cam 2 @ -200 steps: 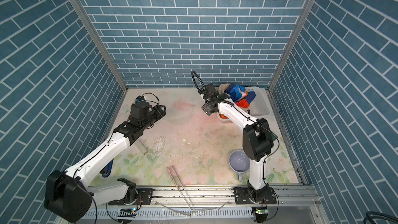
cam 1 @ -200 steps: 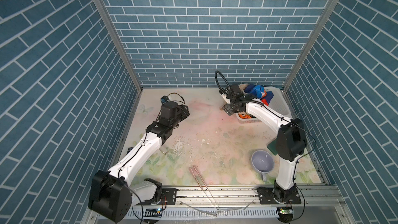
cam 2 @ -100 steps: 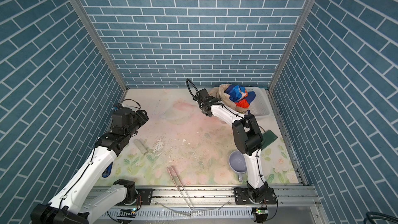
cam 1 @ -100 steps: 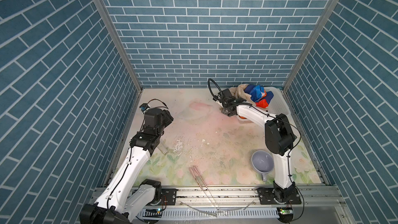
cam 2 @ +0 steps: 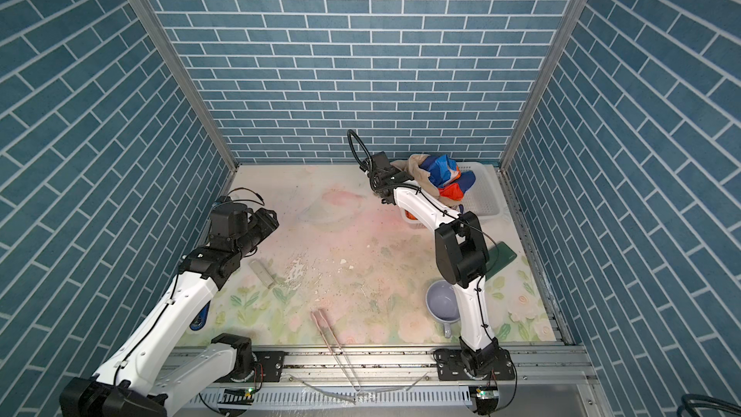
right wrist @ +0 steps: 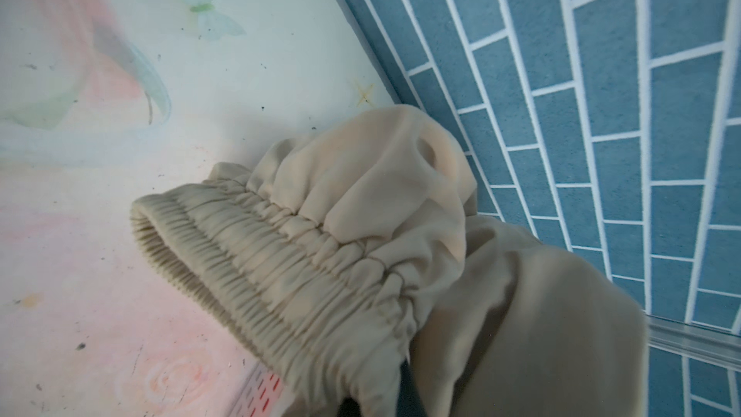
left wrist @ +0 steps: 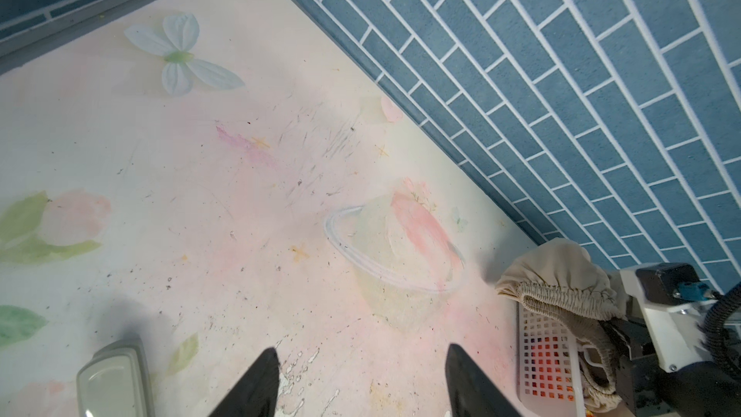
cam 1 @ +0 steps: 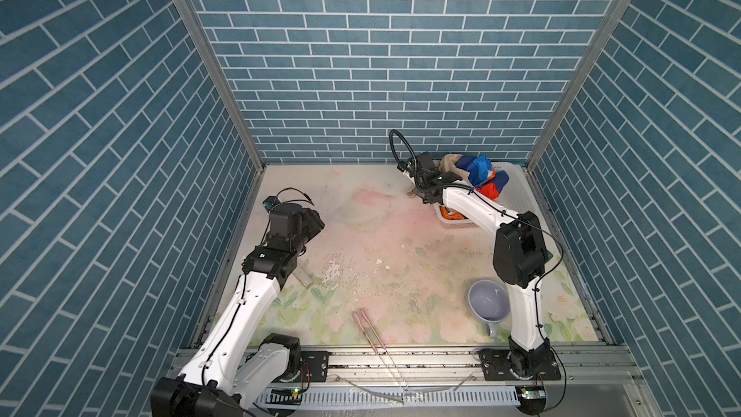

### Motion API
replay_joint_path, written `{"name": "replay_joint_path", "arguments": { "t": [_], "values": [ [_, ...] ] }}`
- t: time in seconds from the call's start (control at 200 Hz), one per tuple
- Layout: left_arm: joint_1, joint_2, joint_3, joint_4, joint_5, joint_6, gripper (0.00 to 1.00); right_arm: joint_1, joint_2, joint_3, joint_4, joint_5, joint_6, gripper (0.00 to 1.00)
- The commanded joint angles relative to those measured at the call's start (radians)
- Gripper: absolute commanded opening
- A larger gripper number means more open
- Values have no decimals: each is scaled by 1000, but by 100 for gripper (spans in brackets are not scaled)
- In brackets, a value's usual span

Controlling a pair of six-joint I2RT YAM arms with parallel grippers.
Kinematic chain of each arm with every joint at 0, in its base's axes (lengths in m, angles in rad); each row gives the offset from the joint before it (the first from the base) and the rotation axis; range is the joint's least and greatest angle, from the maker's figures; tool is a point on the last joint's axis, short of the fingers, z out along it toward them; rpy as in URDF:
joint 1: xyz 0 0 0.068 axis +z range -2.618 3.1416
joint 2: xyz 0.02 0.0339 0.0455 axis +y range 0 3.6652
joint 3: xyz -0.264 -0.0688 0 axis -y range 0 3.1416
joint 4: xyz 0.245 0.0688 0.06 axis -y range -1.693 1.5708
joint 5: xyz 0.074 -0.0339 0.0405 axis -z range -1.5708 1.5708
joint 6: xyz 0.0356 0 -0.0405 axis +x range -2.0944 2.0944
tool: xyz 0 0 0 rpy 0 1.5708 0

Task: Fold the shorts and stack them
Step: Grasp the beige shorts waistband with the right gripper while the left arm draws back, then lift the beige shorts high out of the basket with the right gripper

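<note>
Right gripper [cam 1: 415,192] is pressed together, pinching the elastic waistband of the beige shorts [right wrist: 361,234] beside the basket [cam 1: 517,198] in the far right corner. The band's long axis runs out from the jaws toward open table [cam 1: 381,242]. Left gripper [left wrist: 361,387] hangs spread and empty, well apart, so the right arm is nearer. Two pairs: beige, and rainbow shorts [cam 1: 483,170] heaped on the one basket.
</note>
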Motion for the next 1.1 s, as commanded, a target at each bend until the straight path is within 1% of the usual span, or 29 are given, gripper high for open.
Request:
{"name": "replay_joint_path", "arguments": {
  "t": [0.0, 0.145, 0.285, 0.435, 0.52, 0.6, 0.685, 0.74, 0.945, 1.095],
  "values": [
    [7, -29, -29, 3, 38, -23, 66, -4, -111, 121, 19, 76, 47, 0],
    [7, -47, -44, 11, 80, -36, 66, -28, -156, 237, 27, 156, 34, 0],
    [7, -53, -54, 17, 117, -37, 66, -59, -183, 376, 25, 181, 18, 0],
    [7, -53, -68, 32, 160, -39, 66, -65, -193, 495, 97, 234, -52, 0],
    [7, -55, -68, 40, 186, -30, 66, -64, -200, 575, 114, 233, -56, 0],
    [7, -61, -67, 41, 206, -19, 66, -64, -211, 656, 117, 213, -28, 0],
    [6, -71, -62, 42, 228, -2, 66, -64, -244, 715, 108, 155, 40, 0],
    [7, -77, -59, 41, 241, 6, 66, -64, -282, 726, 101, 88, 104, 0],
    [6, -99, -33, 58, 318, 35, 71, -64, -444, 654, 145, -315, 381, 0],
    [6, -133, 29, 35, 344, 74, 76, -64, -485, 631, 135, -544, 537, 0]
  ]
}}
